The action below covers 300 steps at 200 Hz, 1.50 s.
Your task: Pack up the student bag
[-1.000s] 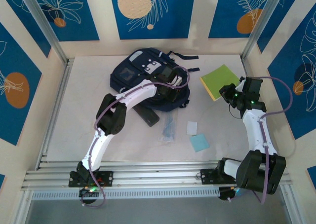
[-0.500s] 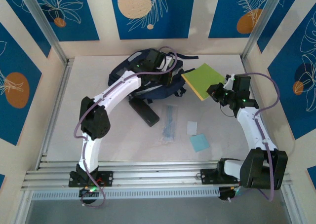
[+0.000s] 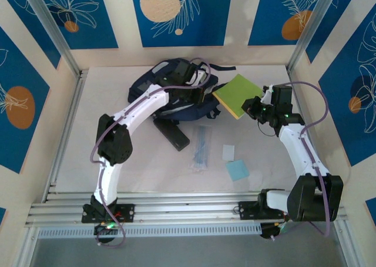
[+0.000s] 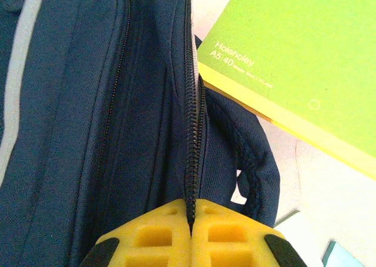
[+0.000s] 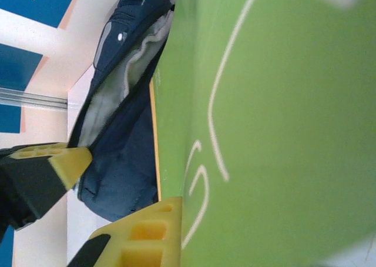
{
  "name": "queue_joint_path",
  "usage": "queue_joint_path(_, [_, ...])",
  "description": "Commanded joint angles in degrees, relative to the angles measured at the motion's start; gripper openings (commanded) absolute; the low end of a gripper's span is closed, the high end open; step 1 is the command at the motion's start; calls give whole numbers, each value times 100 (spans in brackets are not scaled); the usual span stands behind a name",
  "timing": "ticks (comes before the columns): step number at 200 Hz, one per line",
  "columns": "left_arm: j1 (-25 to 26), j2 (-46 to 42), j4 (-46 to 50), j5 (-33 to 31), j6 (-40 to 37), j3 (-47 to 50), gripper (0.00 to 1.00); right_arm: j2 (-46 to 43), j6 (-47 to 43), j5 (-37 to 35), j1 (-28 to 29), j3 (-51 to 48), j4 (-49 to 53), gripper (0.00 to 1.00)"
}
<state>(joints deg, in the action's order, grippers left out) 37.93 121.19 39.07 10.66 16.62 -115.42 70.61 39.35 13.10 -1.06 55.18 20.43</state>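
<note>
The navy student bag (image 3: 167, 93) lies at the back of the table, its mouth held open and showing grey lining (image 5: 120, 87). My left gripper (image 3: 201, 94) is shut on the bag's zipper edge (image 4: 192, 132), the yellow fingertips (image 4: 158, 232) pressed together around it. My right gripper (image 3: 251, 108) is shut on a green notebook (image 3: 237, 94), which hangs tilted just right of the bag's opening. In the right wrist view the notebook (image 5: 270, 132) covers most of the frame, with one yellow finger (image 5: 147, 234) against its cover. The other finger is hidden behind it.
A black oblong case (image 3: 173, 135) lies in front of the bag. A clear pack of pens (image 3: 201, 149), a white card (image 3: 228, 153) and a light-blue pad (image 3: 237, 170) lie mid-table. Walls enclose the left, back and right sides.
My left arm has swung up and back over the bag, lifting its zipper edge. My right gripper has carried the green notebook left, close to the bag's opening.
</note>
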Motion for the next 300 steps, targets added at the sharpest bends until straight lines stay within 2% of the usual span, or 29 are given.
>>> queue_joint_path(1, [-25, 256, -397, 450, 100, -173, 3, -118, -174, 184, 97, 73, 205, 0])
queue_joint_path(17, [-23, 390, -383, 617, 154, -166, 4, -127, -199, 195, 93, 42, 225, 0])
queue_joint_path(54, [-47, 550, -474, 904, 297, -151, 17, -118, -286, 213, 97, -6, 268, 0])
queue_joint_path(80, [-50, 615, -523, 962, 366, -157, 14, -123, -304, 214, 97, -49, 269, 0])
queue_joint_path(98, [-50, 633, -516, 933, 366, -152, 9, -118, -340, 204, 97, -46, 291, 0])
queue_joint_path(105, [-53, 639, -507, 934, 351, -156, 14, -118, -358, 195, 88, -49, 311, 0])
queue_joint_path(124, [-42, 659, -445, 900, 342, -149, 37, -144, -393, 142, 52, -29, 366, 0])
queue_joint_path(142, [-45, 708, -426, 844, 333, -114, 43, -162, -407, 81, 13, -41, 402, 0])
queue_joint_path(183, [-26, 938, -453, 733, 315, -133, 43, -110, -363, 219, -34, -129, 323, 0])
queue_joint_path(214, [-14, 1142, -411, 672, 307, -183, 39, -52, -264, 398, -35, -196, 175, 0])
queue_joint_path(240, [-13, 1214, -374, 589, 285, -203, 25, 22, -219, 490, -35, -192, 102, 0])
queue_joint_path(261, [-8, 1208, -389, 433, 344, -197, 6, 38, -226, 518, -39, -182, 111, 0])
queue_joint_path(270, [-15, 1191, -408, 403, 394, -192, 3, 24, -243, 510, -52, -183, 127, 0])
queue_joint_path(282, [-22, 1152, -455, 410, 468, -192, 6, 2, -268, 509, -74, -183, 154, 0])
queue_joint_path(300, [-31, 1084, -516, 470, 575, -196, 29, -12, -288, 527, -114, -213, 179, 0])
